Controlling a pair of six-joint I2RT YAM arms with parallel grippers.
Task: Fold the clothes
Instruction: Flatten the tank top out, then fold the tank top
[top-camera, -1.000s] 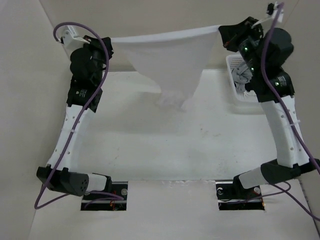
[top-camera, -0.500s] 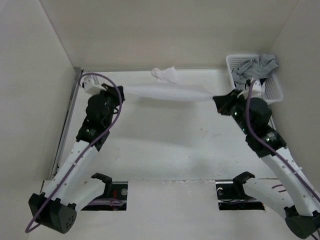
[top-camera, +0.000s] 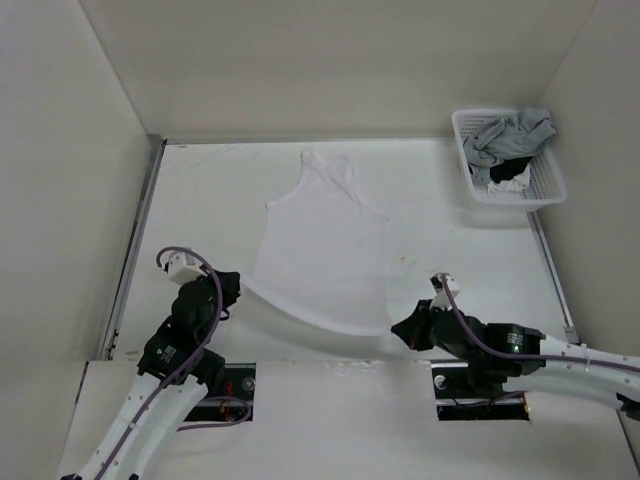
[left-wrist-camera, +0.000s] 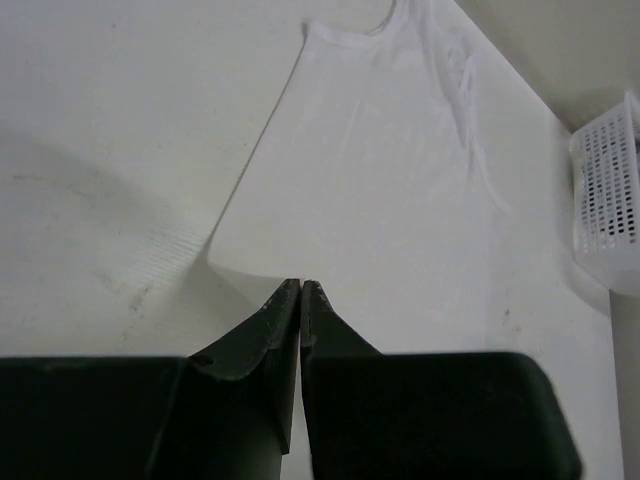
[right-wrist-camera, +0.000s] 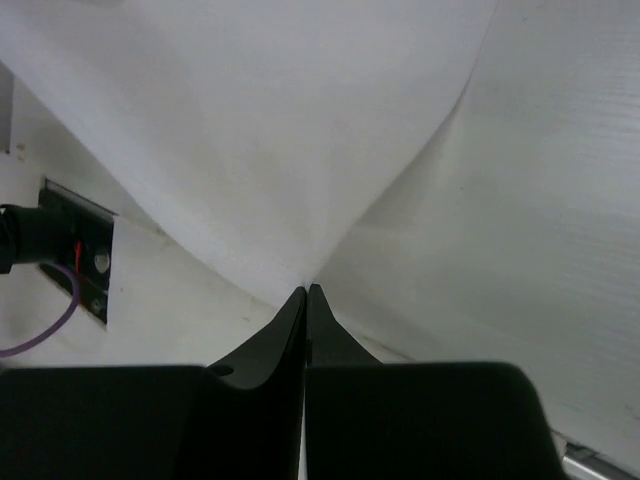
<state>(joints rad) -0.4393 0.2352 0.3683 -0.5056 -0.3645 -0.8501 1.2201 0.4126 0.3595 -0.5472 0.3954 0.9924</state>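
The clothes (top-camera: 320, 250), a plain white strappy top, lie spread flat on the table, straps at the far end and hem toward me. My left gripper (top-camera: 233, 290) is shut on the hem's left corner, low at the near left. My right gripper (top-camera: 400, 328) is shut on the hem's right corner, low at the near right. The hem hangs slightly lifted between them. From the left wrist, the clothes (left-wrist-camera: 380, 170) stretch away from the closed left gripper (left-wrist-camera: 302, 284). From the right wrist, the clothes (right-wrist-camera: 250, 130) fan out taut from the closed right gripper (right-wrist-camera: 307, 290).
A white basket (top-camera: 548, 190) stands at the far right, holding a grey garment (top-camera: 510, 135) and a small black garment (top-camera: 507, 172); the basket (left-wrist-camera: 605, 200) also shows at the right edge of the left wrist view. Walls close in the left, back and right sides. A metal rail (top-camera: 130, 260) runs along the table's left edge.
Both arms have come down from high at the back and pulled toward the near edge. The clothes, which hung stretched between them, now lie flat on the table.
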